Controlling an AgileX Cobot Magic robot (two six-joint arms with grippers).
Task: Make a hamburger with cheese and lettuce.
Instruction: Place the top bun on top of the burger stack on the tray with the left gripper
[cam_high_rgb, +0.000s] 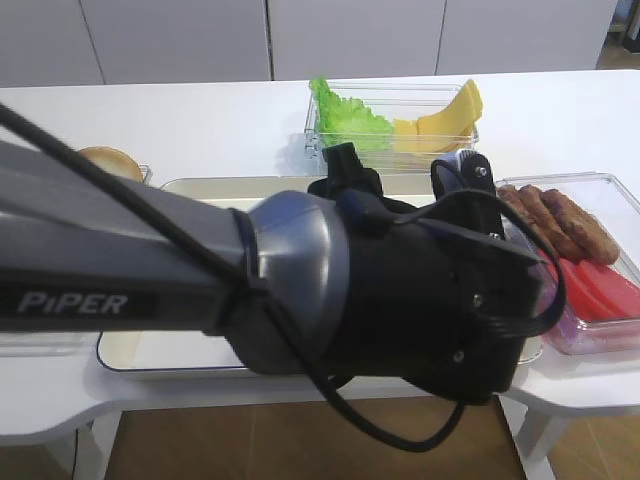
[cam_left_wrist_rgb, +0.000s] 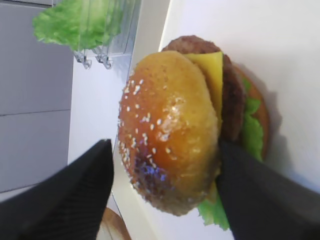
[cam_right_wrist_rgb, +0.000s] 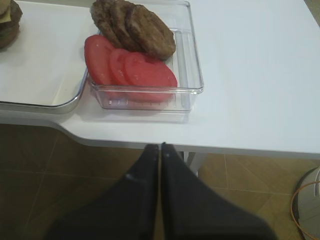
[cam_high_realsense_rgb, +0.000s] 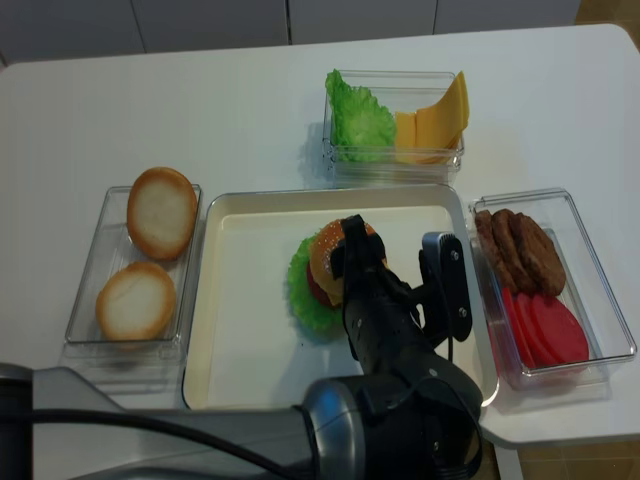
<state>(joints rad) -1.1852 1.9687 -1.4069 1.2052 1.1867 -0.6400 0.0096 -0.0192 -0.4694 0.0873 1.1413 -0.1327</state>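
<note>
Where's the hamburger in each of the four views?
Exterior high: not visible, hidden behind the left arm.
Right wrist: hamburger cut off at the top left corner, on the tray.
Left wrist: centre, sesame bun facing the camera.
Realsense: centre of the tray, partly behind the left gripper.
Shared landmark: the tray.

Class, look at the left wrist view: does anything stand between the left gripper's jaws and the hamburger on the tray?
Nothing visible does. The left gripper has its jaws open on either side of the hamburger, straddling the sesame bun which fills the space between them.
</note>
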